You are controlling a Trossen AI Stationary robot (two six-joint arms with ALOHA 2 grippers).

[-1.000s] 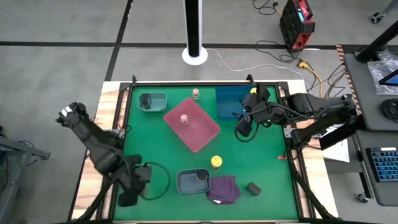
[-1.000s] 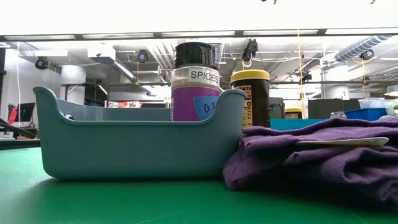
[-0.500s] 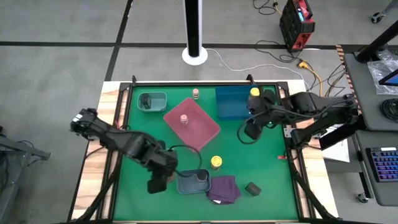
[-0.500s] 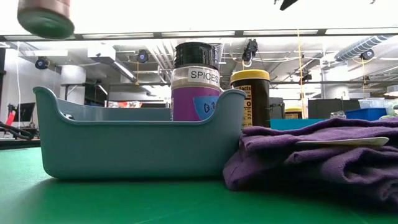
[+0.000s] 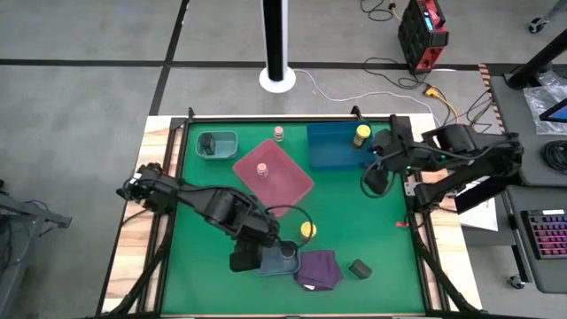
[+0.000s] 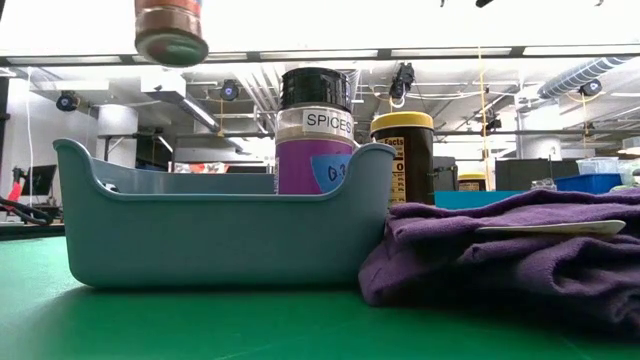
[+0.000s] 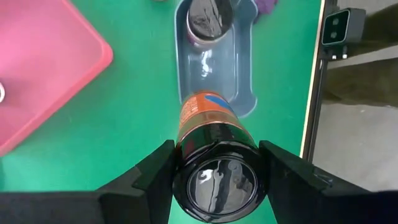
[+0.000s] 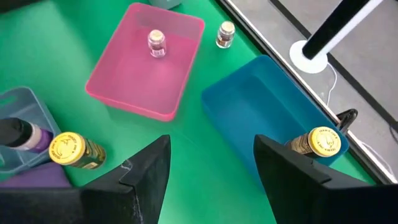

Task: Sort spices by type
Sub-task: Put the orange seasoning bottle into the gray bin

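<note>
Fingers of the left gripper (image 7: 214, 180), clamped on a dark-capped spice jar (image 7: 211, 152), have been carried over the grey tray (image 7: 244, 74) for release, while the right gripper (image 8: 208, 165), open-fingered, is drawn back.

Black-lidded orange-labelled spice jar (image 7: 214, 168) held mid-frame; black-capped purple-labelled jar (image 6: 313, 130) upright centre; yellow-capped jars (image 8: 74, 151) lower left, upright, and (image 8: 318, 143) right.

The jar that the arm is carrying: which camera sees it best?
The left wrist view: the orange-labelled jar fills it, clamped in the left gripper. The low view shows its bottom; the other views don't show it.
</note>
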